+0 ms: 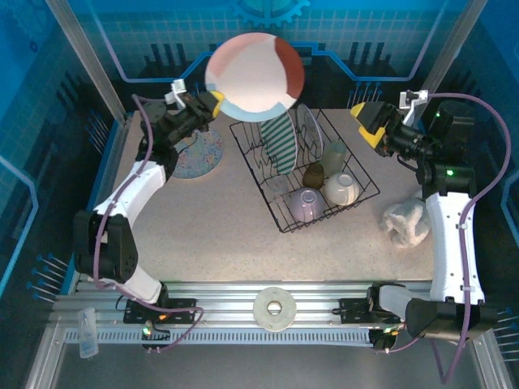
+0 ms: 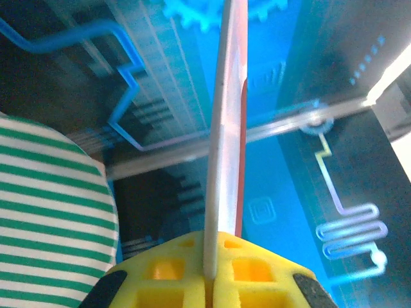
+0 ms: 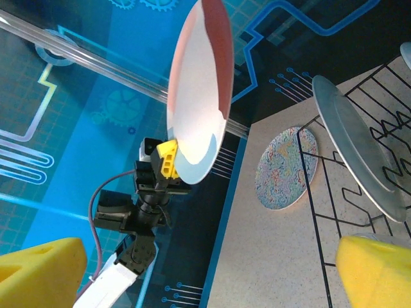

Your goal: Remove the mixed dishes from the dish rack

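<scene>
Above dish rack (image 1: 272, 203) far edge, left pincer (image 1: 212, 101) tight on red-and-white plate (image 1: 255, 73) rim; right pincer (image 1: 366, 121) wide, seemingly clear.

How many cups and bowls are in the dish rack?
5: clear glass at the left, pale tumbler farthest back, small brown cup left of it, cream bowl and lavender cup at the near end. Others may be hidden.
</scene>
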Controlling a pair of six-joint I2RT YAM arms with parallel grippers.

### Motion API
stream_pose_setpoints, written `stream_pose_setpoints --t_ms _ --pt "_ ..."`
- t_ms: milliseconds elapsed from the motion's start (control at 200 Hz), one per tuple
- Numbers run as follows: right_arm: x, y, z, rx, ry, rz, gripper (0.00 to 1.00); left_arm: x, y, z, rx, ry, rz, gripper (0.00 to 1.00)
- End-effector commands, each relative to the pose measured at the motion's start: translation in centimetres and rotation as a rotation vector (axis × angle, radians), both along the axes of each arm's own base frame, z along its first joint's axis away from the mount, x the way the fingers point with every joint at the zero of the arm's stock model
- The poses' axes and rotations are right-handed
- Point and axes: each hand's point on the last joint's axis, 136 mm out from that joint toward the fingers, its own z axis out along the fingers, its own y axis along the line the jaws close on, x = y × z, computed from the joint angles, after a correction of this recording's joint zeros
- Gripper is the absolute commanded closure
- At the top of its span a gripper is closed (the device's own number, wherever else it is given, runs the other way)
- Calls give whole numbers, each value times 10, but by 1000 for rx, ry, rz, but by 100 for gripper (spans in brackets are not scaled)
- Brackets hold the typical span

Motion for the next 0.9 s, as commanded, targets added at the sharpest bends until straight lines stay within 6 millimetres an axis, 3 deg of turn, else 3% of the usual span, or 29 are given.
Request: stream_pose_setpoints --t_ms 0,240,420,580,896 --pt "-6 8 3 -12 -33 31 0 -14 45 32 51 -147 161 100" --pt "-8 24 -3 -23 -22 68 0 -18 147 -21 35 -72 423 100" --pt "-11 37 -10 -37 -9 105 0 -16 193 -70 46 22 523 100" --pt "-15 41 -13 -61 -3 105 0 -11 214 -116 39 110 548 100" --pt "-27 38 -26 -74 25 78 0 0 208 -199 11 270 466 100"
